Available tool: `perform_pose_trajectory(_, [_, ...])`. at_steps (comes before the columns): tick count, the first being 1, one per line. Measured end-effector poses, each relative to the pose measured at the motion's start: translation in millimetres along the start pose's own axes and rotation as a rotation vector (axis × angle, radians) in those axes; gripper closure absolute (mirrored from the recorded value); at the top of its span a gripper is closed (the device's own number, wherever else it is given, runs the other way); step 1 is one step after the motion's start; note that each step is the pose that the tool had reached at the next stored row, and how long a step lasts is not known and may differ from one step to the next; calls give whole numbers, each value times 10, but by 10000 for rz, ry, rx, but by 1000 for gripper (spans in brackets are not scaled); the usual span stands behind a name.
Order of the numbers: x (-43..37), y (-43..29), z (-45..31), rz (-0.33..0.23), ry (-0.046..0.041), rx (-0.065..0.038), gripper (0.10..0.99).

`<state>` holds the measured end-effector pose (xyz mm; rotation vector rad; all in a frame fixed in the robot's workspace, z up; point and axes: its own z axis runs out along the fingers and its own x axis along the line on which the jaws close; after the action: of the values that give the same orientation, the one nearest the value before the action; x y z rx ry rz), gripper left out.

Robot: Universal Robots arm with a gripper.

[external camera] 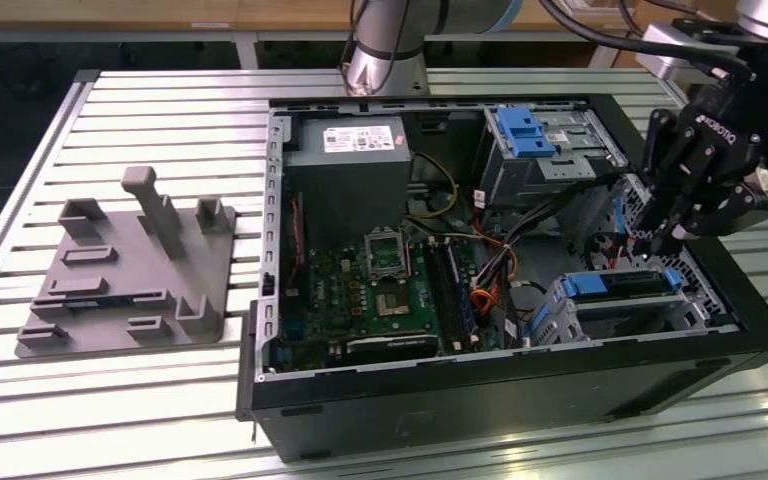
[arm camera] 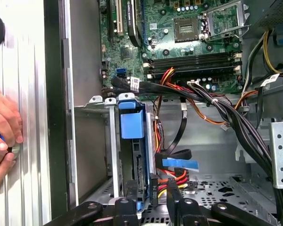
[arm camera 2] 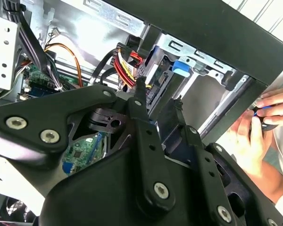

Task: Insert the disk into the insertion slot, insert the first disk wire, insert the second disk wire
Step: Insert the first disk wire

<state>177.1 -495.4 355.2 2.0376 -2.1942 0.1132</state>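
Exterior view, from its left: gray fixture (external camera: 117,280) on the slatted table (external camera: 157,110), free slats around it. Open computer case (external camera: 491,385) mid-table, motherboard (external camera: 371,290) on its floor. Taller cage with blue latch (external camera: 544,150) at the far corner. Gripper (external camera: 660,240) hangs inside the case near the wall on the exterior view's right, with loose cables just beside it and little room. Below it the disk (external camera: 622,283) sits in the insertion slot (external camera: 624,320).

First wrist view adds the disk's blue carrier (arm camera: 132,125) seated between the cage walls, and a black plug with red-yellow wires (arm camera: 171,177) just beside the disk's end. Second wrist view: fingers (arm camera 2: 141,122) stand partly apart, nothing seen clamped. Both wrist views show a person's hand (arm camera: 2,127) (arm camera 2: 254,127) outside the case wall.
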Motion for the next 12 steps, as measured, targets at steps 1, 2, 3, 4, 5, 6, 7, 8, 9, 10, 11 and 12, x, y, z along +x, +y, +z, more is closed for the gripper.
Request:
perform_pose_trajectory(1, [-5, 0, 6, 0, 0, 0, 706])
perform_pose_trajectory(2, [-10, 0, 10, 0, 1, 0, 706])
perform_pose_trajectory(3, [-15, 0, 14, -1, 3, 0, 706])
perform_pose_trajectory(4, [-21, 1, 18, -4, 2, 1, 706])
perform_pose_trajectory(5, [-25, 1, 21, -10, 2, 1, 706])
perform_pose_trajectory(6, [-30, 1, 24, -18, 2, 3, 706])
perform_pose_trajectory(7, [-34, 1, 27, -29, 3, 5, 706])
perform_pose_trajectory(8, [-38, 1, 31, -47, 2, 7, 706])
perform_pose_trajectory(9, [-42, 1, 35, -73, 4, 11, 706])
perform_pose_trajectory(10, [-45, 1, 38, -96, 6, 15, 706])
perform_pose_trajectory(11, [-48, 1, 41, -122, 7, 20, 706])
perform_pose_trajectory(12, [-51, 1, 45, -152, 8, 24, 706])
